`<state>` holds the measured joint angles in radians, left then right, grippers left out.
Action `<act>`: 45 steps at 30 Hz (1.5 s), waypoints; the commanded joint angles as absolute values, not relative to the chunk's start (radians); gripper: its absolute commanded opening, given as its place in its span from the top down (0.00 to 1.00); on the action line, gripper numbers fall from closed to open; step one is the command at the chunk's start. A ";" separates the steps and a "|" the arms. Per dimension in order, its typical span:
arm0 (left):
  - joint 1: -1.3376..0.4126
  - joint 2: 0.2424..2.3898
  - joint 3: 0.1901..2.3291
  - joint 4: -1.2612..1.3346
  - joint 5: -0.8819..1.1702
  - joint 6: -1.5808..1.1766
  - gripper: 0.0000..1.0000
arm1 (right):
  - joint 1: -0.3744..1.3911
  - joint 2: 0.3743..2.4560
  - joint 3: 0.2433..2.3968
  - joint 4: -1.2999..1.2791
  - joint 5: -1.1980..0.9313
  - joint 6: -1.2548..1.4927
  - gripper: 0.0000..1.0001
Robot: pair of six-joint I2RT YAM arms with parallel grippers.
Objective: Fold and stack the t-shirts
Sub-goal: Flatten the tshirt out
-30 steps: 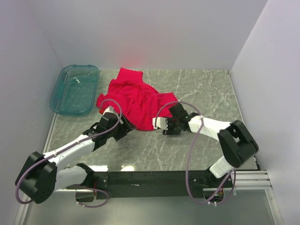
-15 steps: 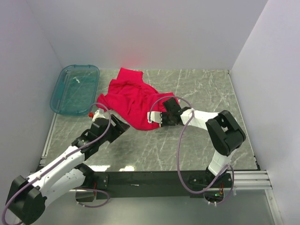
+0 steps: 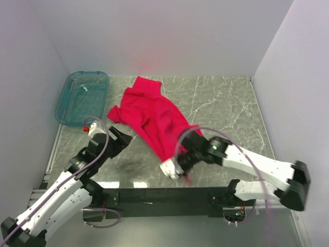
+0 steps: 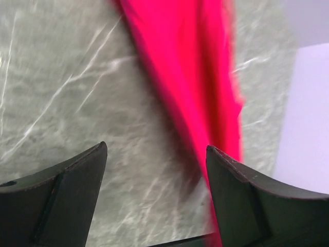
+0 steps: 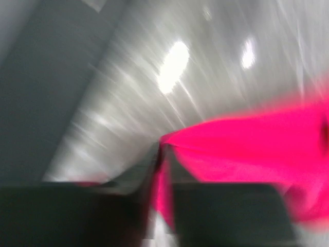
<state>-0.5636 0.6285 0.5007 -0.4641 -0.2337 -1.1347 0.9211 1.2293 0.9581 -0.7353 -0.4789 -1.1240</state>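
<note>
The crimson-red t-shirt (image 3: 151, 116) lies stretched in a long diagonal from the back of the table toward the front middle. My right gripper (image 3: 175, 165) is shut on the shirt's near edge (image 5: 241, 149), with red cloth pinched between the jaws; that view is blurred. My left gripper (image 3: 123, 138) is open and empty, just left of the shirt, over bare marble. In the left wrist view the shirt (image 4: 195, 77) runs past the right finger (image 4: 257, 206) without being held.
A translucent teal plastic tub (image 3: 82, 98) stands at the back left. The marble table (image 3: 226, 103) has grey walls on three sides. The black base rail (image 3: 169, 195) runs along the near edge.
My right gripper has pulled the shirt's edge toward the front of the table, stretching the shirt out long. My left arm has drawn back to the left, off the shirt.
</note>
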 commanded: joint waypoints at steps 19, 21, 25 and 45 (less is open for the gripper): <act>-0.560 0.830 0.643 -0.348 -0.219 -0.933 0.16 | 0.284 1.603 1.117 -0.505 -0.345 -0.396 0.41; -0.558 0.860 0.653 -0.330 -0.224 -0.913 0.16 | 0.285 1.621 1.098 -0.511 -0.335 -0.391 0.41; -0.545 0.919 0.664 -0.293 -0.215 -0.888 0.15 | 0.287 1.686 1.094 -0.529 -0.333 -0.385 0.40; -0.540 0.778 0.555 -0.340 -0.192 -0.966 0.16 | 0.373 1.784 1.088 -0.606 -0.336 -0.383 0.98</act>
<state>-0.5434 0.8238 0.5632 -0.3271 -0.1997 -0.9478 0.3698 1.7790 1.0874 -0.5663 -0.3256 -0.3855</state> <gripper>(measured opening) 0.846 0.104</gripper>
